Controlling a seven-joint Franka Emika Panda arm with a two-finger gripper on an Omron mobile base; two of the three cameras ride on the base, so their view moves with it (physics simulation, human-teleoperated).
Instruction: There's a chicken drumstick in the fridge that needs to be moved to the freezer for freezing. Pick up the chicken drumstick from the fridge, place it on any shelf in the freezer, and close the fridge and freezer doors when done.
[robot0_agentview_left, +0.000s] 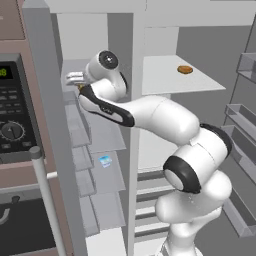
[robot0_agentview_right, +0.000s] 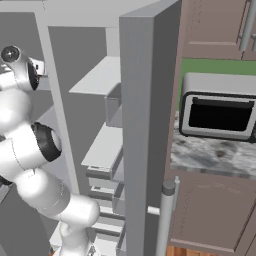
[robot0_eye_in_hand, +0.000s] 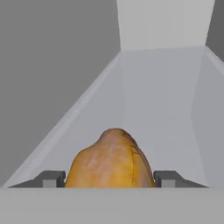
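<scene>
The chicken drumstick, golden-brown and rounded, sits between my two dark fingertips, and my gripper is shut on it. Ahead of it runs a pale grey freezer shelf, ending at the back wall. In the left base view my hand reaches into the upper part of the left compartment, and a sliver of the drumstick shows under it. Whether the drumstick touches the shelf I cannot tell.
A blue packet lies on a lower freezer shelf. A brown round food item rests on the fridge shelf to the right. The open freezer door with its handle stands left; fridge door bins stand right. A toaster oven sits on the counter.
</scene>
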